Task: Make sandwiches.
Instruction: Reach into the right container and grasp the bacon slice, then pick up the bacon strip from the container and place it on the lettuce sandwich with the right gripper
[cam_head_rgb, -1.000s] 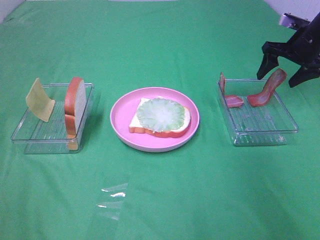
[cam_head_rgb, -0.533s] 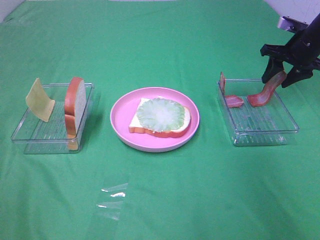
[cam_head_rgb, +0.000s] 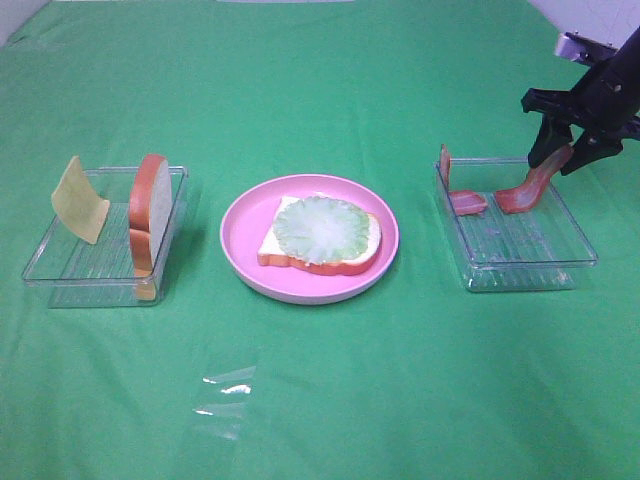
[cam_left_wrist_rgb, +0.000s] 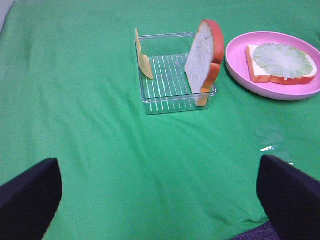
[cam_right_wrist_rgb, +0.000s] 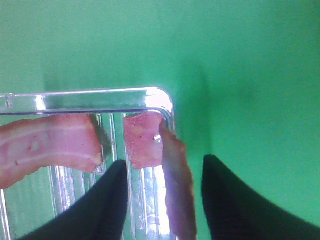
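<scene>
A white bread slice topped with pale green lettuce (cam_head_rgb: 322, 232) lies on the pink plate (cam_head_rgb: 245, 225); it also shows in the left wrist view (cam_left_wrist_rgb: 282, 60). A second bread slice (cam_head_rgb: 150, 210) and a yellow cheese square (cam_head_rgb: 80, 200) stand upright in the left clear tray (cam_head_rgb: 60, 275). Three bacon strips lie in the right clear tray (cam_head_rgb: 520, 260). My right gripper (cam_head_rgb: 558, 163) is half open and closing, its fingers on either side of the raised end of one bacon strip (cam_head_rgb: 530, 185) (cam_right_wrist_rgb: 177, 200). My left gripper (cam_left_wrist_rgb: 160, 210) is open and empty, high over the cloth and well short of the left tray.
The table is covered with green cloth. A crumpled scrap of clear plastic (cam_head_rgb: 225, 395) lies on the cloth in front of the plate. Two more bacon strips (cam_head_rgb: 467, 203) (cam_head_rgb: 444, 163) sit at the right tray's left end.
My right gripper has come down over the raised bacon strip and its fingers have narrowed around it. The strip, the plate and the left tray have not moved.
</scene>
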